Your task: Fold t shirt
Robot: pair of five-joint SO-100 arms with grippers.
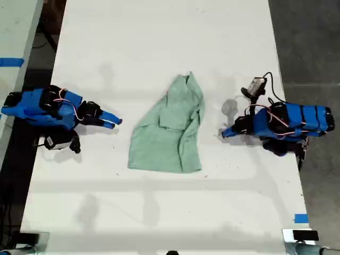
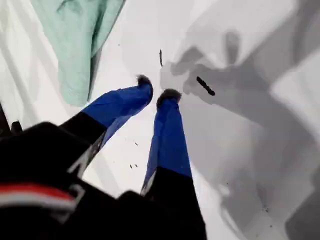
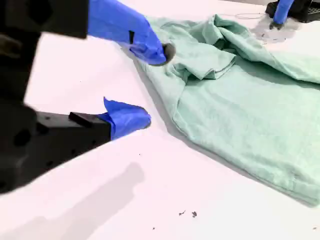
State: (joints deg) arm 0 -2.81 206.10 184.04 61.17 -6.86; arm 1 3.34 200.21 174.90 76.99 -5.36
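Note:
The pale mint-green t shirt [image 1: 167,133] lies rumpled in the middle of the white table [image 1: 159,42], narrow end toward the far edge, with one flap folded over. My second gripper [image 1: 113,121] is on the exterior view's left. It stands open [image 3: 154,86] just short of the t shirt [image 3: 240,100], with nothing between its blue fingers. My first gripper [image 1: 224,133] is on the exterior view's right, a short gap from the cloth. Its tips are almost together [image 2: 156,92] over bare table and hold nothing. A corner of the t shirt [image 2: 75,35] shows beyond them.
Blue tape marks sit at the exterior view's lower right [image 1: 300,218] and far left [image 1: 10,62]. Dark floor borders the table on the exterior view's right. A small dark streak [image 2: 205,86] lies on the table beside my first gripper.

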